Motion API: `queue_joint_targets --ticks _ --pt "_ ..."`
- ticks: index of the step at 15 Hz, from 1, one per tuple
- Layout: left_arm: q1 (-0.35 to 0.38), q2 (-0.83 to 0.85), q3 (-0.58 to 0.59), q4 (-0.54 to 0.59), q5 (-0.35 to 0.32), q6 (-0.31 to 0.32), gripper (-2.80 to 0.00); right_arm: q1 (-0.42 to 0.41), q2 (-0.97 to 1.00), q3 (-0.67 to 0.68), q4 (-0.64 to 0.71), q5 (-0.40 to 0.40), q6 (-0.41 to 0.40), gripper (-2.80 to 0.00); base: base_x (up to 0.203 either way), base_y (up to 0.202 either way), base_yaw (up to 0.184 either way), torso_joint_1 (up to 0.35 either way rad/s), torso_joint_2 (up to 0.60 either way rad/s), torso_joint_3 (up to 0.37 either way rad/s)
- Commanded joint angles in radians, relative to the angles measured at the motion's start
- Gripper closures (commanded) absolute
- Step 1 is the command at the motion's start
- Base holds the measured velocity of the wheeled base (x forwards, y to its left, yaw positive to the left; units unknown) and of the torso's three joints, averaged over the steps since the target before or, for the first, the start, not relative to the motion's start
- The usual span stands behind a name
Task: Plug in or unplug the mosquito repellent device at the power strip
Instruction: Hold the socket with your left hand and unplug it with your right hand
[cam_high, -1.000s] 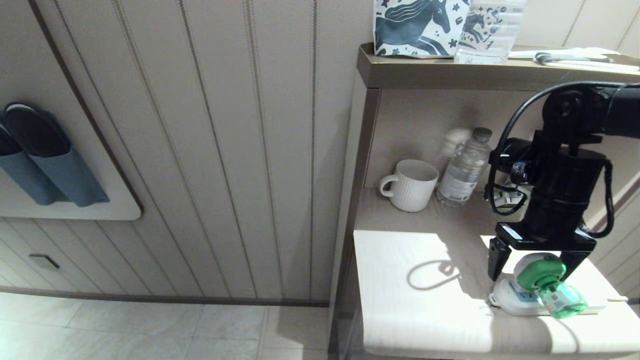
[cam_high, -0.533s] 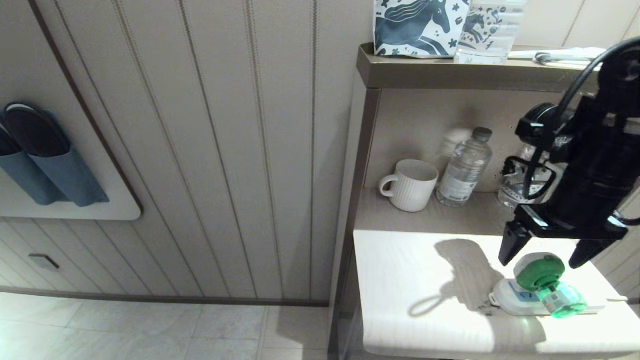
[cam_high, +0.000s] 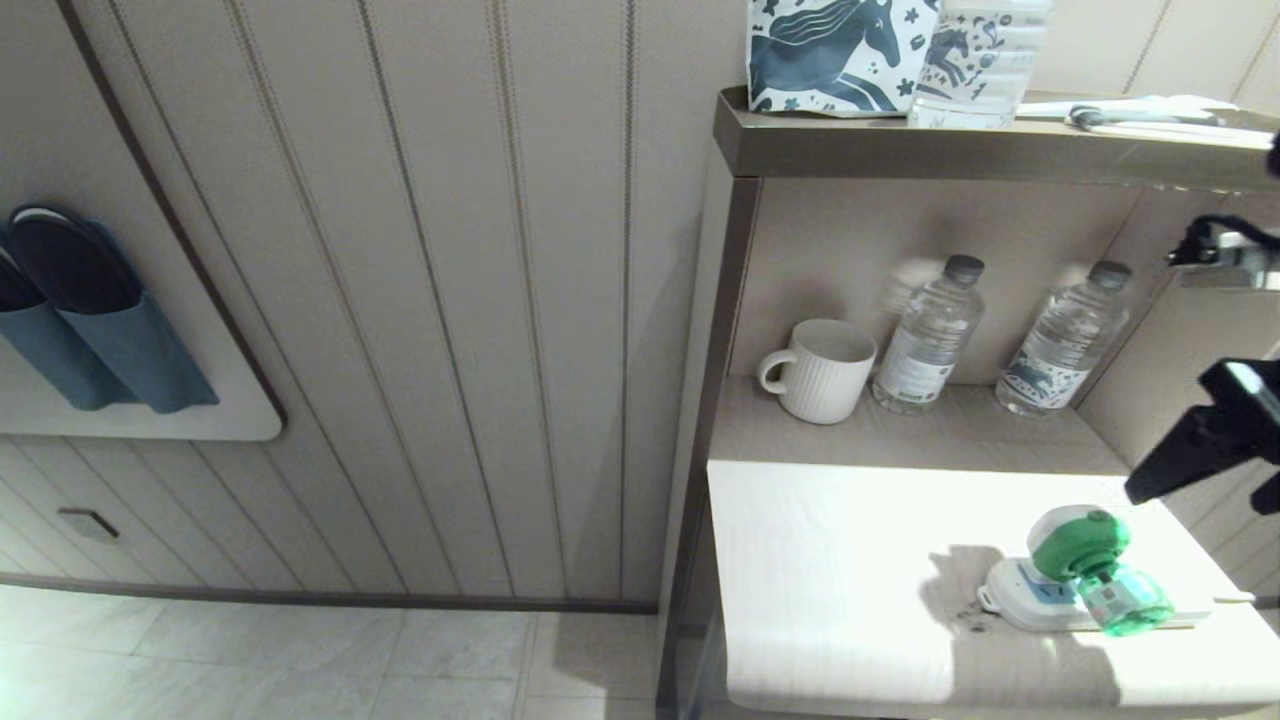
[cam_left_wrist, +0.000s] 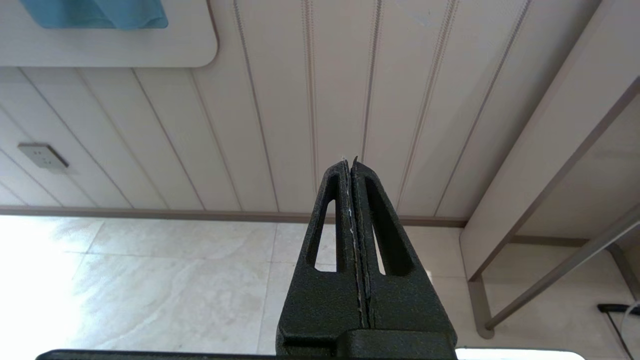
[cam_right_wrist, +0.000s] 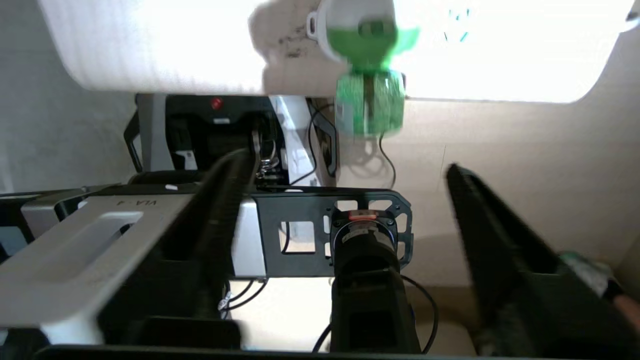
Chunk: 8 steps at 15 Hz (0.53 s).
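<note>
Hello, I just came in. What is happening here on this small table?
The mosquito repellent device sits on the power strip, at its end, on the white table, and appears plugged in. Nothing holds it now. The right gripper has pulled back to the right edge of the head view with its fingers open and empty. The left gripper is shut and parked low, toward the wall and floor. A mug and two water bottles stand behind.

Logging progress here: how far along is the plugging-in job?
Looks done: the mosquito repellent device sits on the power strip, apparently plugged in. In hand: nothing; the right claw is open and clear of it. The left claw is shut, parked. Nothing visibly left.
</note>
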Motion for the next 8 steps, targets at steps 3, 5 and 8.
queue_joint_targets --ticks 3,5,8 --pt "0.001 0.0 0.0 0.001 0.0 0.0 0.0 0.02 -0.29 0.086 0.046 -0.002 -0.017 0.0 0.0 0.0 0.0 0.0 0.0 0.0" --pt "0.0 0.0 0.0 0.001 0.0 0.0 0.0 0.024 -0.409 0.145 0.046 -0.001 -0.028 0.0 0.0 0.0 0.0 0.0 0.0 0.0" --pt "0.0 0.0 0.001 0.001 0.0 0.0 0.0 0.018 -0.568 0.229 0.046 0.004 -0.035 0.0 0.0 0.0 0.0 0.0 0.0 0.0"
